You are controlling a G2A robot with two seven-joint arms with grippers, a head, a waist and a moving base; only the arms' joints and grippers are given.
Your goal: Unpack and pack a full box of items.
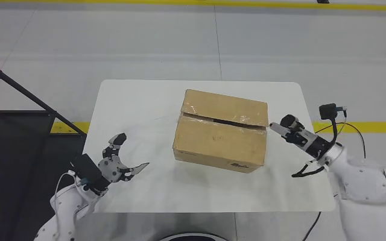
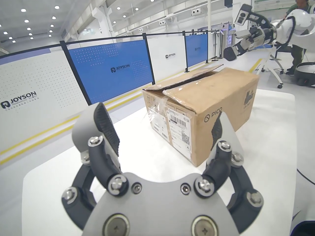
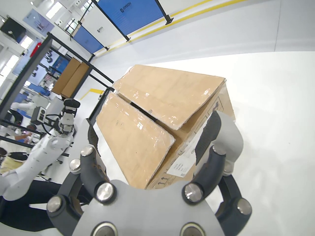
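Left gripper [image 2: 160,114]: fingers spread wide, nothing between the pads. It is held low over the near left part of the table [image 1: 139,108], well apart from the box [image 1: 220,129], with a labelled end of the box faced.

Right gripper [image 3: 152,124]: likewise spread and empty. It is held just beside the opposite end of the box, slightly above its top edge. No contact is seen.

Box: brown corrugated carton, set about mid-table and slightly skewed. Both top flaps [image 3: 172,94] are folded down but not sealed. A dark gap is seen along the seam, and one flap is lifted a little. Loose clear tape [image 2: 153,110] is noted at one corner.

Handling, as judged: walls stiff, flaps bendable at the crease. If full, the carton is probably too heavy to be shifted by one flap. The film-covered flap faces are expected to be slippery. Hold is best taken on a flap's free edge at the seam gap, pinched through its thickness, then folded outward.
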